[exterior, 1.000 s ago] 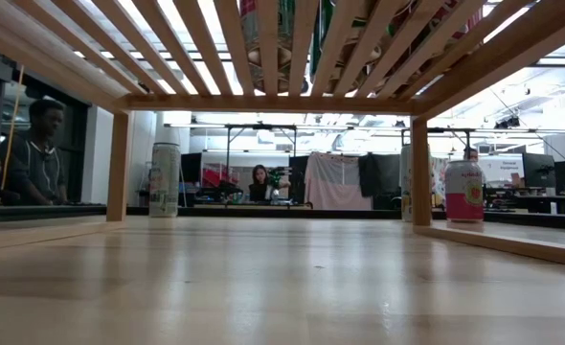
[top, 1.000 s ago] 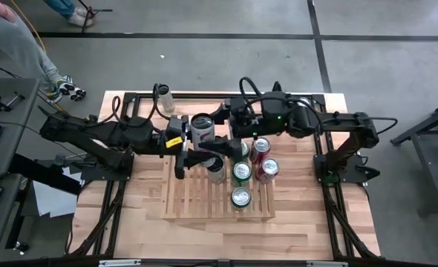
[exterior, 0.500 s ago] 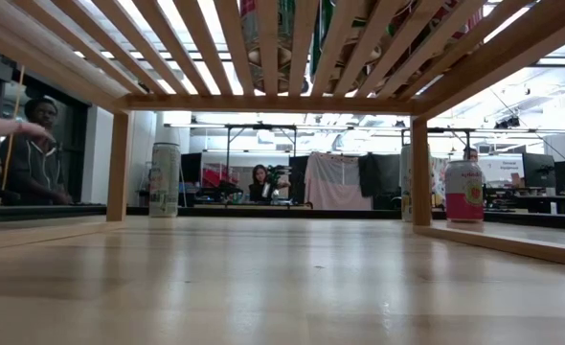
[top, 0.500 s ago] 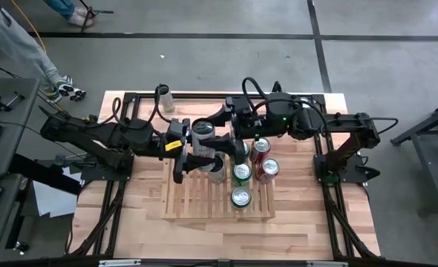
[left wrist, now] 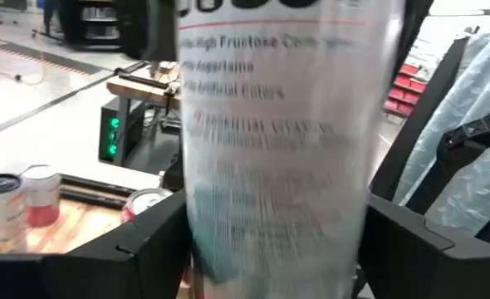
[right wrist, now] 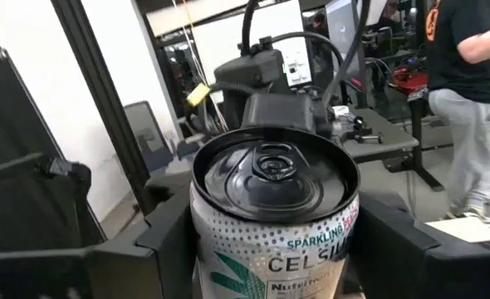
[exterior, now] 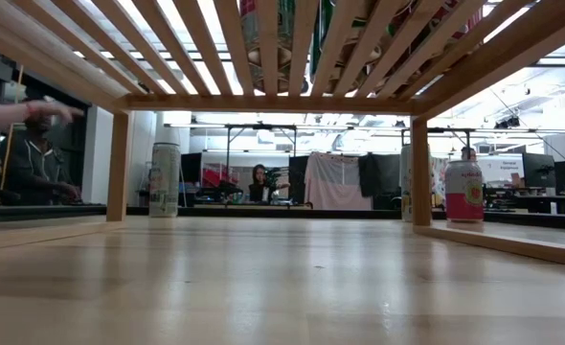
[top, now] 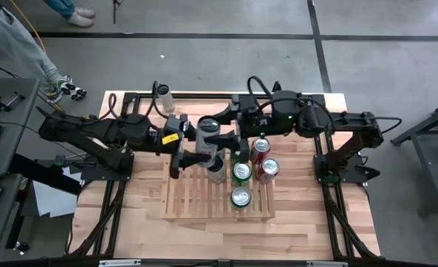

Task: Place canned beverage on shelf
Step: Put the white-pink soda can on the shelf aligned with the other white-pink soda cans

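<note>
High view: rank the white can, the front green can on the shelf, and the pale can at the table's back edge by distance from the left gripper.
1. White can: between the left gripper's fingers, right gripper also at it.
2. Front green can: on the shelf, near its front edge, toward the right arm.
3. Pale can: back edge of the table, behind the left arm.

Both arms reach inward — left pincer (top: 197,148) and right pincer (top: 220,133) meet mid-table.

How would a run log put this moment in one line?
white can: aloft by shelf | right end effector: shut on white can | left end effector: at white can too | shelf: other cans standing
</note>
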